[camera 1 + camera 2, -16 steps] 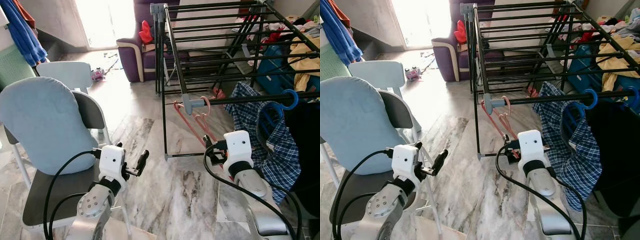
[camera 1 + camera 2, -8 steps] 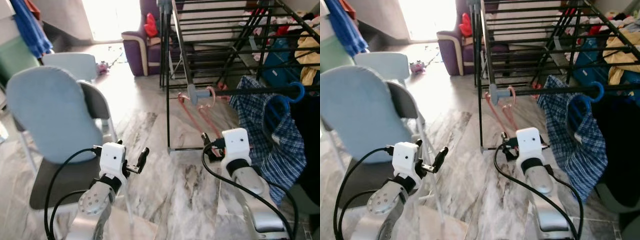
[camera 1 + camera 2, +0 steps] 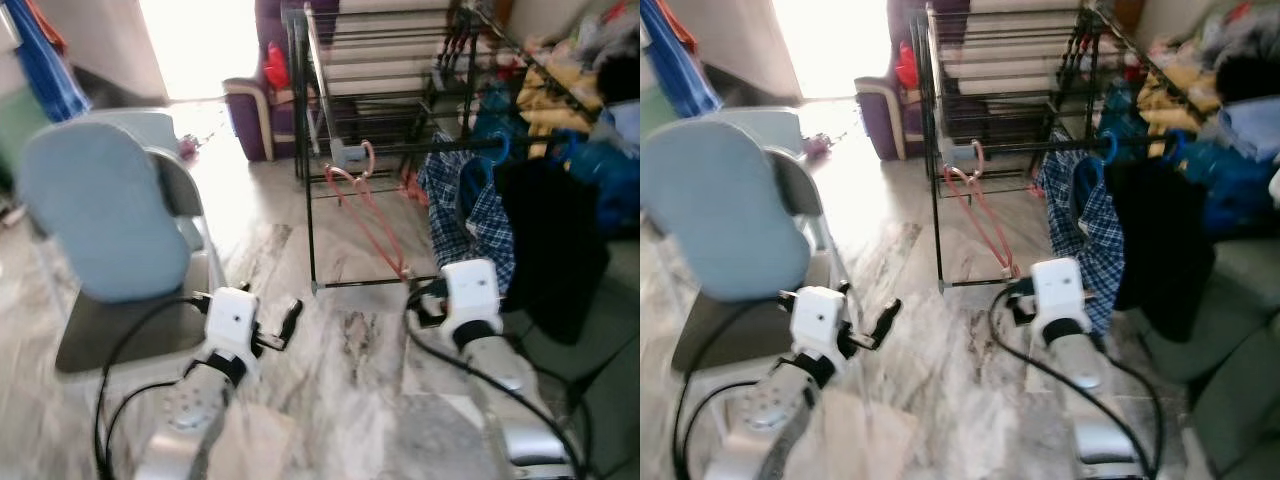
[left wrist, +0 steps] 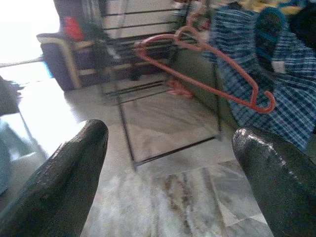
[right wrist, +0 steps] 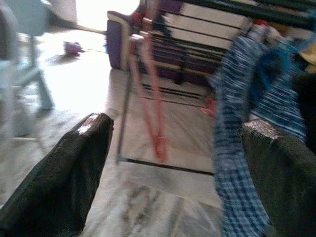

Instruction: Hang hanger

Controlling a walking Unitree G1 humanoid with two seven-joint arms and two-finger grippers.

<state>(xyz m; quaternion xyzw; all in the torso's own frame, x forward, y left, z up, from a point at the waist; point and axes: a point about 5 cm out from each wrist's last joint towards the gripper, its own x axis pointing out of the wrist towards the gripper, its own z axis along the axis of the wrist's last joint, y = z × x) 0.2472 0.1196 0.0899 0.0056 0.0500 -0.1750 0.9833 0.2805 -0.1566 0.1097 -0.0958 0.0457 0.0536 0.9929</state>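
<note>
Hanger point(image 3: 368, 205) now hangs on the rack point(image 3: 310, 120) well ahead of your right gripper point(image 5: 173, 163), which has backed off with fingers spread and empty, left gripper point(image 4: 168, 163) spread too, so the hanging looks done.

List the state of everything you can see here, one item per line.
Pink hanger: hooked on the drying rack, hanging free.
Drying rack: unfolded, standing on the floor.
Plaid shirt: hung on a blue hanger.
Black garment: hung on the rack.
Left gripper: open, empty.
Right gripper: open, empty.
Chair: upright.
</note>
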